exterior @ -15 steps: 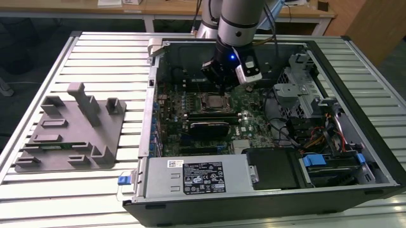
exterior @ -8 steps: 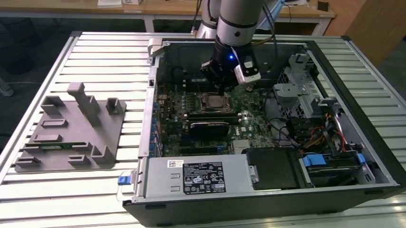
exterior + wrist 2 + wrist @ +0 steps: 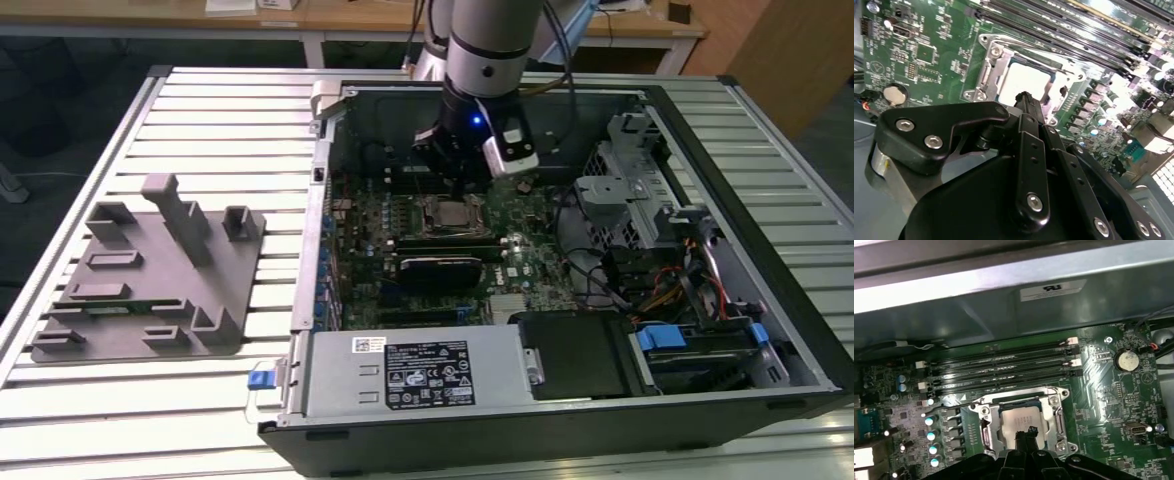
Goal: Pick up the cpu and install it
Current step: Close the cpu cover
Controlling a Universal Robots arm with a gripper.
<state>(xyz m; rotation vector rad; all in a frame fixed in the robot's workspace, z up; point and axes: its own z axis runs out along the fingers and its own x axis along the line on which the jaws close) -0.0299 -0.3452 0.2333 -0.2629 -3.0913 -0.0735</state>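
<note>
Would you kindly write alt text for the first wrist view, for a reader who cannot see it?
The silver cpu lies inside the metal socket frame on a green motherboard, with the black gripper over one edge of it. Beside the socket run memory slots, a coin battery lies farther off, and the grey case wall stands beyond.

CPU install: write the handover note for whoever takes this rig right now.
Gripper: shut and empty, tips over the edge of the cpu; I cannot tell if they touch it.
Cpu: lies flat within the socket frame on the motherboard, beside the memory slots, inside the open computer case.
Done: cpu is off the gripper and in the socket.
Left: seating and latching cannot be confirmed; gripper not yet clear of the socket.
</note>
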